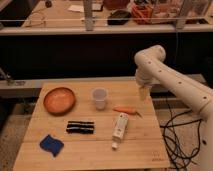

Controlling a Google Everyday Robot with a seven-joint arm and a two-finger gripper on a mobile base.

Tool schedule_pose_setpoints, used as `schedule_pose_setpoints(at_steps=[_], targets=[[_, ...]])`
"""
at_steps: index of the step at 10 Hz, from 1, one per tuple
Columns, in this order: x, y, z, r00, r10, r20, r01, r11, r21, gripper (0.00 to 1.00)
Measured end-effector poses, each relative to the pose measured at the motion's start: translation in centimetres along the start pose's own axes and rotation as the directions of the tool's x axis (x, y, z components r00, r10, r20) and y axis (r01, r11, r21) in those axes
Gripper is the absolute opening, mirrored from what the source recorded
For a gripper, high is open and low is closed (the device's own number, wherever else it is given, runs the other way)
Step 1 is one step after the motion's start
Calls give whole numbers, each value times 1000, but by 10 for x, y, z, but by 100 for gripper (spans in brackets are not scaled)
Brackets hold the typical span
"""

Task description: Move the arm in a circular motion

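Wooden table (145, 150) on speckled floor (10, 137); dark wall (65, 60) behind, cluttered bench (55, 12) above; black cables (175, 135) right. Gripper (144, 93) hangs over table's far right.

cream-white tubular arm (172, 82), elbow bent high, hand (144, 93) pointing down over table's right rear

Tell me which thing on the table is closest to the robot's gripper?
The carrot. It lies just below the gripper, which hangs at the table's right back edge. The cup, tube and bowl are farther left.
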Motion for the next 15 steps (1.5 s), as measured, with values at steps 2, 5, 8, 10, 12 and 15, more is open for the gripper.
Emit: schedule_pose_setpoints(at_steps=[2, 5, 8, 10, 12, 15], targets=[[13, 48, -11, 999, 17, 34, -17, 1000, -5, 80], [-3, 115, -31, 998, 0, 62, 1, 1000, -14, 80], [-68, 170, -52, 994, -55, 91, 59, 998, -33, 80], [-118, 188, -59, 986, -110, 127, 117, 992, -46, 80], [-177, 201, -64, 965, -187, 185, 201, 978, -57, 80], [-248, 198, -66, 924, -285, 254, 308, 950, -57, 80]])
